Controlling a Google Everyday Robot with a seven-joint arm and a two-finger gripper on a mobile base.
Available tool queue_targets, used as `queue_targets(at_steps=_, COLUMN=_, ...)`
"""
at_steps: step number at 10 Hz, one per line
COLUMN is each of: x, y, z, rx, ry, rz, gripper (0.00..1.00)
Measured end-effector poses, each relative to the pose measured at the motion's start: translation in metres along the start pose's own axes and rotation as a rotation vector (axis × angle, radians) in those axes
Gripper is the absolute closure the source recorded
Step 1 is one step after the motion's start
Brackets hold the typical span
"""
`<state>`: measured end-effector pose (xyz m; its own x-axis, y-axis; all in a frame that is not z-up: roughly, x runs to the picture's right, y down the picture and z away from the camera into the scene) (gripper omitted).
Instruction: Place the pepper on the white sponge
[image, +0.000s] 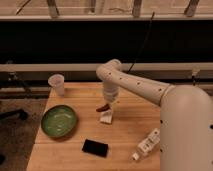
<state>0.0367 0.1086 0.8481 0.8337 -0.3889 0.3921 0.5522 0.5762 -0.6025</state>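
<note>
A small red pepper hangs at the tip of my gripper, just above the white sponge, which lies on the wooden table near its middle. My white arm reaches in from the right and bends down over the sponge. The gripper is directly over the sponge's upper edge, with the pepper at its left side.
A green bowl sits at the table's left. A white cup stands at the back left corner. A black flat object lies near the front. A white bottle lies on its side at the front right.
</note>
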Motion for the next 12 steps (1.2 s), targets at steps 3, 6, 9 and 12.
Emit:
queue_targets(at_steps=3, x=-0.006, y=0.007, z=0.010, rx=-0.003, ry=-0.011, rz=-0.008, gripper=0.97)
queue_targets(at_steps=6, x=-0.012, y=0.006, z=0.014, rx=-0.001, ry=-0.016, rz=-0.017, gripper=0.90)
queue_targets(at_steps=9, x=-0.012, y=0.005, z=0.019, rx=-0.006, ry=-0.023, rz=-0.015, gripper=0.62)
queue_targets(at_steps=12, x=-0.011, y=0.006, z=0.025, rx=-0.013, ry=-0.033, rz=-0.008, gripper=0.33)
